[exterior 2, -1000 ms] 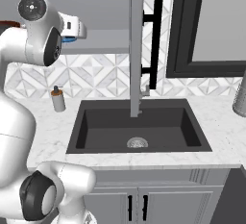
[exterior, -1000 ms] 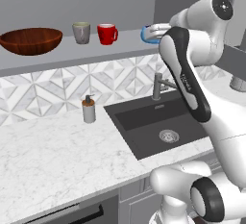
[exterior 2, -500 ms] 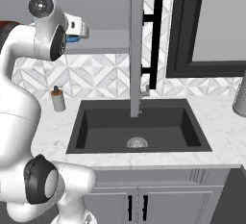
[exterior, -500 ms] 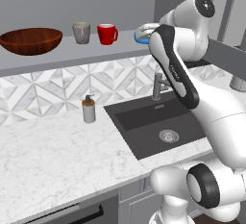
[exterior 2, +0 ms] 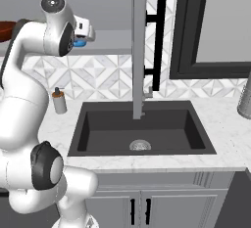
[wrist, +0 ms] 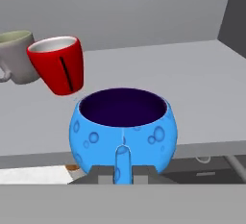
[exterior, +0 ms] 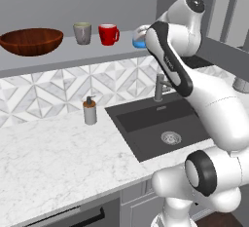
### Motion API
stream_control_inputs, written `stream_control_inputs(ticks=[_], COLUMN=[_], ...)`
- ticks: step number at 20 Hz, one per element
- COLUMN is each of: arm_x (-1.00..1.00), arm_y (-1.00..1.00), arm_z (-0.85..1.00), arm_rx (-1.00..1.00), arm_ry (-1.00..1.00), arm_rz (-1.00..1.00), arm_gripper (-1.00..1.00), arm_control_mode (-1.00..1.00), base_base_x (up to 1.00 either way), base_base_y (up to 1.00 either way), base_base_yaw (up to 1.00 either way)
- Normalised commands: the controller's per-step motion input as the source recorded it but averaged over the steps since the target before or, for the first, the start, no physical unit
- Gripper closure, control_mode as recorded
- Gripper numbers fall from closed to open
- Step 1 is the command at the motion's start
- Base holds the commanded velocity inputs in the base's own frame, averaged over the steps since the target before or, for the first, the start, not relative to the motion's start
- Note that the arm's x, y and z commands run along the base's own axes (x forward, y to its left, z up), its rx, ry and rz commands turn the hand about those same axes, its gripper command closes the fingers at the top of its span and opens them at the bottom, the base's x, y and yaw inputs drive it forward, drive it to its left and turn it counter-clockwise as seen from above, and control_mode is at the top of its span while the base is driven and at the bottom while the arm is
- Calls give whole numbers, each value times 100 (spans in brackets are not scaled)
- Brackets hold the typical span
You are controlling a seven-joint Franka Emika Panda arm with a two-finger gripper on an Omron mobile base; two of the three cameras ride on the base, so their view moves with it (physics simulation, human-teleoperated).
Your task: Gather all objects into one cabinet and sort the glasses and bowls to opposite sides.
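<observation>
- Blue glossy mug point(wrist: 124, 129) with bubble spots is sitting right in front of the hand camera, dark and empty inside as far as I can see. Its handle points straight at the gripper point(wrist: 123, 172), which is clamped shut on it.
- From the left base view the blue mug point(exterior: 139, 37) is at the right end of the cabinet shelf point(exterior: 73, 50), by the front edge. Can't tell if it's actually resting on the board or just above it.
- Red mug point(exterior: 108, 34) stands upright on the shelf, just left of the blue one, and its inside looks white and empty in the hand view.
- Grey cup point(exterior: 82, 32) is just beside the red mug on its left, pale inside, nothing in it that I can see.
- Wooden bowl point(exterior: 31, 41), wide and dark brown, sits at the left end of the shelf, well apart from the cups. Looks empty.
- Down on the worktop, a soap dispenser point(exterior: 89, 111) stands near the back, left of the black sink point(exterior 2: 142, 129). Sink basin has just the drain.
- Cabinet door point(exterior 2: 139, 46) with the black bar handle hangs edge-on over the sink in the right base view.
</observation>
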Motion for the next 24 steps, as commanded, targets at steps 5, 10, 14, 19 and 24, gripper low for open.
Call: stream_control_inputs(ticks=[5, 10, 14, 19, 24], arm_x=[0, 8, 16, 2, 39], arm_y=[0, 0, 0, 0, 0], arm_z=[0, 0, -2, 0, 0], arm_rx=[0, -3, -6, 0, 0], arm_ry=[-1, -16, -23, 0, 0], arm_rz=[0, 0, 0, 0, 0], arm_gripper=[100, 100, 100, 100, 100], arm_control_mode=[-100, -100, -100, -100, -100], base_base_x=[0, 0, 0, 0, 0], base_base_y=[0, 0, 0, 0, 0], base_base_yaw=[0, 0, 0, 0, 0])
